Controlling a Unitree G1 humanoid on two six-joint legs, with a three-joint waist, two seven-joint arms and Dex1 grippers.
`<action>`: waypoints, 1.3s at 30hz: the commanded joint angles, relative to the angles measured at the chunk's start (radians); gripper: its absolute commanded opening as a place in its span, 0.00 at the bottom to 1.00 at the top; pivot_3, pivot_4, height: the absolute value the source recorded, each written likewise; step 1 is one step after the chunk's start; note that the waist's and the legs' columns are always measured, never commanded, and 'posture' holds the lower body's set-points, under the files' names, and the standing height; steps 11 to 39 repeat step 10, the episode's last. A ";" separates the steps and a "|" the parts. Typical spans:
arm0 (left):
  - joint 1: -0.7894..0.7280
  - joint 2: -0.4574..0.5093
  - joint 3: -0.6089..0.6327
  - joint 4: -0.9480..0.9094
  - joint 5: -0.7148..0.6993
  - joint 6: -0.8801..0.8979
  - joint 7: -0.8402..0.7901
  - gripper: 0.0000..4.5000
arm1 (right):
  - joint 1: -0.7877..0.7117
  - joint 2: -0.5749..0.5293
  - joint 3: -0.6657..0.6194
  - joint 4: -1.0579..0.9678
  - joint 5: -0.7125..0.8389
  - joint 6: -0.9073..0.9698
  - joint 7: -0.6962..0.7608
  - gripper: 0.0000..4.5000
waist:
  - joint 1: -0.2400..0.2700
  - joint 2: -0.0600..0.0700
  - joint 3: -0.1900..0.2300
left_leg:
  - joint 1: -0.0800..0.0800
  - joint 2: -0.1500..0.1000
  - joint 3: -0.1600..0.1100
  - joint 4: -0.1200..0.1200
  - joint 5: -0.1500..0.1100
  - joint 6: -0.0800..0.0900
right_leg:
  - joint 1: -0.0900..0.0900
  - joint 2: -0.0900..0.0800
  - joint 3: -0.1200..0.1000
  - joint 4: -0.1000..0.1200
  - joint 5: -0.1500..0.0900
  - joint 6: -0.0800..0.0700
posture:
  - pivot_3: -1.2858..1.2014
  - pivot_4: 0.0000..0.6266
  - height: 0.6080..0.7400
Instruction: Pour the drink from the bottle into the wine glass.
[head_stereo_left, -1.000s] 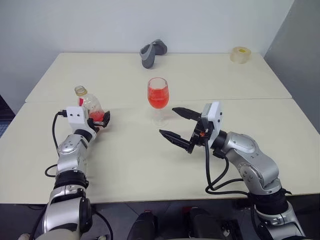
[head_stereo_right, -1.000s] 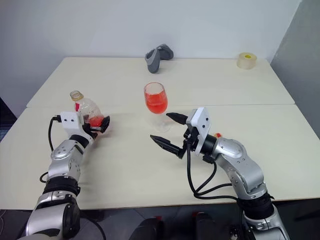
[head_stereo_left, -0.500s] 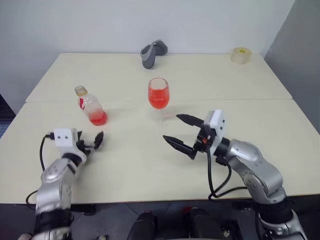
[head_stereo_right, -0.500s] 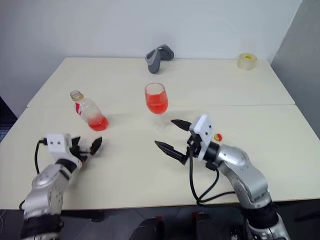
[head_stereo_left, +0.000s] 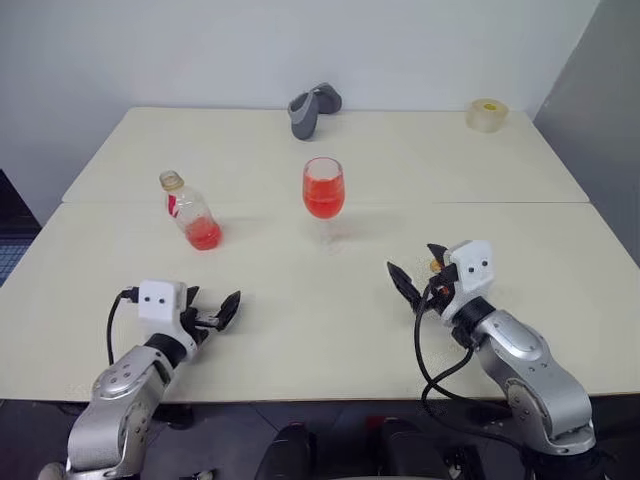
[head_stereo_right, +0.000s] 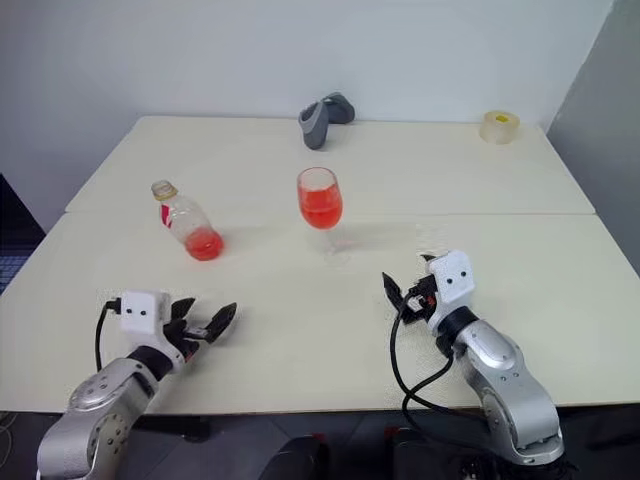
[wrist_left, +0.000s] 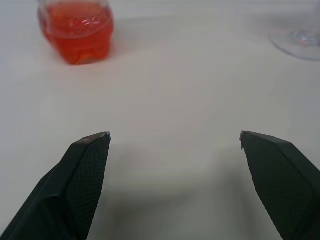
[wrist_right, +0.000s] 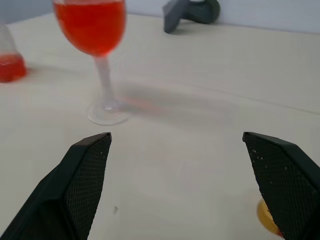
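The wine glass (head_stereo_left: 323, 199) stands upright near the middle of the cream surface (head_stereo_left: 300, 290), its bowl more than half full of the red-orange drink (head_stereo_left: 323, 201). The uncapped bottle (head_stereo_left: 190, 212) stands to its left, well apart, a little drink left at its base. Both arms sit low at the near edge: the left tool (head_stereo_left: 213, 316) gapes wide and empty, the right tool (head_stereo_left: 418, 272) likewise, a yellow cap (wrist_right: 266, 218) just beside one finger.
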 joint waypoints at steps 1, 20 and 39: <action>-0.050 -0.032 -0.038 -0.048 0.039 0.004 0.060 0.99 | 0.023 0.046 -0.008 0.001 -0.069 0.008 -0.097 1.00 | -0.001 0.001 0.000 | 0.000 0.000 0.000 0.000 0.000 0.000 | 0.000 0.000 0.000 0.000 0.000 0.000 | 0.52 0.24 1.00; -0.065 -0.105 -0.075 -0.073 0.069 0.021 0.123 0.99 | 0.030 0.120 -0.011 0.076 -0.146 -0.066 -0.154 1.00 | -0.003 0.002 -0.001 | 0.002 0.000 0.002 -0.005 0.000 0.000 | 0.000 0.001 0.002 -0.002 0.000 0.000 | 0.52 0.24 1.00; -0.065 -0.105 -0.075 -0.073 0.069 0.021 0.123 0.99 | 0.030 0.120 -0.011 0.076 -0.146 -0.066 -0.154 1.00 | -0.003 0.002 -0.001 | 0.002 0.000 0.002 -0.005 0.000 0.000 | 0.000 0.001 0.002 -0.002 0.000 0.000 | 0.52 0.24 1.00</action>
